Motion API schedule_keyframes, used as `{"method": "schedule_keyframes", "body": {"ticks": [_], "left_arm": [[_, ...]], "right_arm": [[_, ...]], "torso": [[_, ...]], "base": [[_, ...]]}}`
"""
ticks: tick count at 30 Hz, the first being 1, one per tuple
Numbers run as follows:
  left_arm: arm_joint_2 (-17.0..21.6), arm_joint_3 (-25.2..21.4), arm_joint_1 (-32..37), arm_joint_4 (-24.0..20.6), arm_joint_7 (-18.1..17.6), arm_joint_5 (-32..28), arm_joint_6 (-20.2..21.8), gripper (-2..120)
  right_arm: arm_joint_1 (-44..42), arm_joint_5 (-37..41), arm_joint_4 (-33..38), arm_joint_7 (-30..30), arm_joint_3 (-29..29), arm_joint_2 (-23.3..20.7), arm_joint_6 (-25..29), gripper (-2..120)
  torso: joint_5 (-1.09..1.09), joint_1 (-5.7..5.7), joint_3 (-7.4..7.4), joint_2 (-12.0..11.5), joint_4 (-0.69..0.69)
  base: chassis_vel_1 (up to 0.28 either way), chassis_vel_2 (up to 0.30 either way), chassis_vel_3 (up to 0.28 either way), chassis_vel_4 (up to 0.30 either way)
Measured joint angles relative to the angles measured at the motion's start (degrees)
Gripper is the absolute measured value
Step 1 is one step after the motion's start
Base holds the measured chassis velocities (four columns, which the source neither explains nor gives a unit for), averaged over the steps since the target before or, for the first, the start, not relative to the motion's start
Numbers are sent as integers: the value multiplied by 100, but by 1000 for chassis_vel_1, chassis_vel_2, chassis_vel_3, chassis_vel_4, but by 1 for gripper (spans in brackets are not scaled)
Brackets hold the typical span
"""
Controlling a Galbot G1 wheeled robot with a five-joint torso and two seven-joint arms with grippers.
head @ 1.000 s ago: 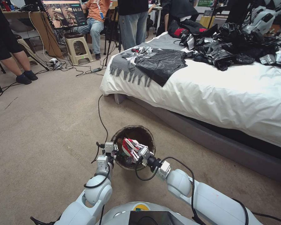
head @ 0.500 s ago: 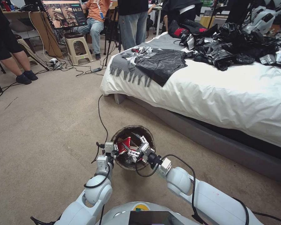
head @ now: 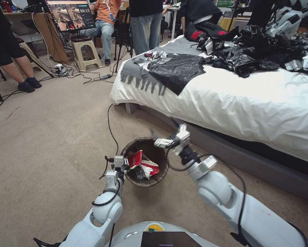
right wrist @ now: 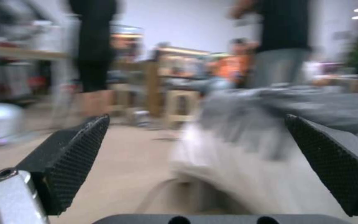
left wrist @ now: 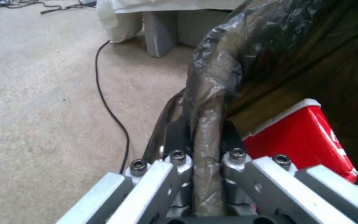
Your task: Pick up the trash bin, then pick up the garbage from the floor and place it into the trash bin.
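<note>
1. Head view: trash bin sits on the carpet floor just beside the bed, lined with a dark bag folded over the rim. Inside it lie a red-white carton and a crumpled red-white wrapper. Left gripper is at the bin's near-left rim, clamped on it. Right gripper is raised above the bin's far-right edge, fingers spread, nothing held. A black cable runs across the carpet to the bin's left side.
2. Left wrist view: left gripper pinches the bag-wrapped rim between both fingers; the carton leans just inside the rim. The cable trails over the carpet.
3. Right wrist view: right gripper pads wide apart, nothing between them; background blurred.
</note>
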Motion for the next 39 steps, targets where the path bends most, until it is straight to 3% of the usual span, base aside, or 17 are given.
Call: {"method": "schedule_keyframes", "body": {"ticks": [3, 4, 5, 9, 10, 13, 16, 20, 22, 27, 39], "left_arm": [[-2, -11, -1, 2, 2, 1, -6, 0], [-2, -42, 2, 10, 2, 5, -22, 0], [-2, -42, 2, 10, 2, 5, -22, 0], [1, -105, 2, 36, 8, 68, -59, 0], [1, -105, 2, 36, 8, 68, -59, 0], [3, -138, -9, 44, 6, 88, -68, 0], [0, -179, -11, 42, -2, 90, -68, 0], [6, -241, -8, 18, -23, 89, -69, 0], [29, -307, 3, -9, -43, 83, -69, 0], [14, -336, 9, -28, -97, -22, -68, 0], [-6, -412, 53, -118, -139, -95, -60, 0]], "right_arm": [[-107, 194, 415, 215, 344, -86, -109, 100], [-279, 307, 742, 550, 884, -108, -324, 100], [-279, 307, 742, 550, 884, -108, -324, 100], [-1007, 379, 1096, 1241, 2398, 2, -879, 100], [-1007, 379, 1096, 1241, 2398, 2, -879, 100], [-1674, 338, 1187, 1752, 3381, 127, -1167, 100], [-2104, 124, 1167, 1909, 3813, 329, -1283, 100], [-2458, -263, 992, 1939, 3946, 578, -1254, 100], [-2730, -738, 664, 1982, 3980, 931, -1059, 100], [-2817, -932, 383, 2003, 3938, 1236, -866, 100], [-2674, -1032, 308, 2035, 3689, 1400, -869, 100]], "torso": [[0, 0, 0, 0, 0], [0, 0, 0, 0, 1], [0, 0, 0, 0, 1], [0, 0, 0, 0, -1], [0, 0, 0, 0, -1], [1, 0, 0, 0, -1], [0, 0, 0, 0, -1], [0, 0, 0, 0, 0], [0, 0, 0, 0, -1], [-1, 0, 0, 0, 0], [-1, 0, 0, 0, 0]], "base": [[0, 0, 0, 0], [0, 0, 0, 0], [0, 0, 0, 0], [0, 0, 0, 0], [0, 0, 0, 0], [0, 0, 0, 0], [0, 0, 0, 0], [0, 0, 0, 0], [0, 0, 0, 0], [0, 0, 0, 0], [7, 11, 9, 8]]}}
